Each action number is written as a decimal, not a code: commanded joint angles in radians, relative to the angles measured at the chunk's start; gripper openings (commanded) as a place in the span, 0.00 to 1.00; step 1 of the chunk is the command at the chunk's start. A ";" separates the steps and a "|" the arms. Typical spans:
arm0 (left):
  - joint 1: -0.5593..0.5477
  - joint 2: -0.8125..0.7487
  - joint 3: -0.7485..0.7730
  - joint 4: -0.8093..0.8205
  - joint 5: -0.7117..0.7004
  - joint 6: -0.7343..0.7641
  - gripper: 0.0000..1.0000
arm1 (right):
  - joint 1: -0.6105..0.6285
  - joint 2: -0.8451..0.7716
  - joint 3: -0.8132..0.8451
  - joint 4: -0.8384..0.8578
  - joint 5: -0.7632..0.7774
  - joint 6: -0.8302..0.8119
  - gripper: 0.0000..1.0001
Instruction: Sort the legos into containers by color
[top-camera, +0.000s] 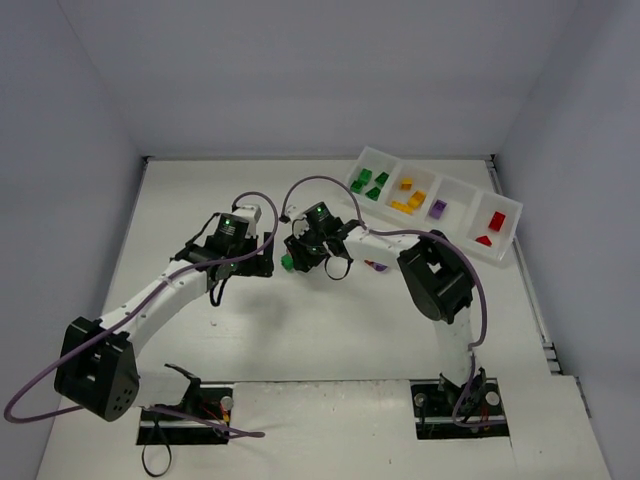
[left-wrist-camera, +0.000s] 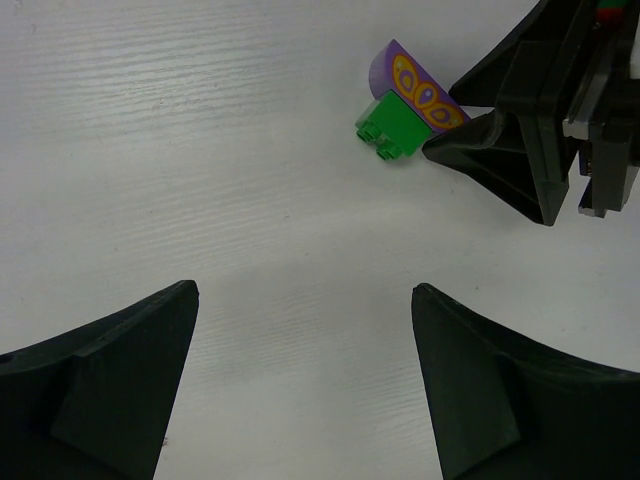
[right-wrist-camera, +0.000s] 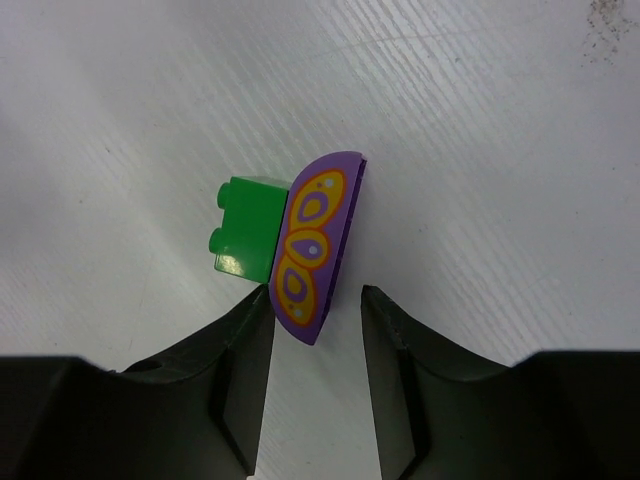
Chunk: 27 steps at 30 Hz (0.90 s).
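A green brick (right-wrist-camera: 245, 235) lies on the white table, joined side by side to a rounded purple piece with an orange butterfly pattern (right-wrist-camera: 318, 245). My right gripper (right-wrist-camera: 317, 300) is closing; the purple piece's near tip sits between its jaws, against the left finger with a gap to the right one. My left gripper (left-wrist-camera: 305, 295) is wide open and empty, short of the same pair (left-wrist-camera: 390, 125). From above, the green brick (top-camera: 287, 263) shows between the left gripper (top-camera: 260, 262) and right gripper (top-camera: 305, 255). The tray (top-camera: 452, 181) stands at the back right.
The tray's compartments hold green bricks (top-camera: 370, 183), orange-yellow bricks (top-camera: 408, 195), a purple brick (top-camera: 438, 208) and red bricks (top-camera: 492, 225). A small purple piece (top-camera: 377, 266) lies on the table right of the right gripper. Grey walls close in the table.
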 joint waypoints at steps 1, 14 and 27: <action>0.007 -0.036 0.012 0.017 -0.020 -0.011 0.81 | 0.004 -0.011 0.046 0.056 0.006 -0.013 0.36; 0.035 -0.039 0.033 0.050 0.049 -0.090 0.81 | 0.002 -0.080 0.000 0.088 0.055 -0.012 0.00; 0.084 -0.032 0.151 0.280 0.296 -0.376 0.77 | -0.003 -0.391 -0.053 0.145 0.182 0.011 0.00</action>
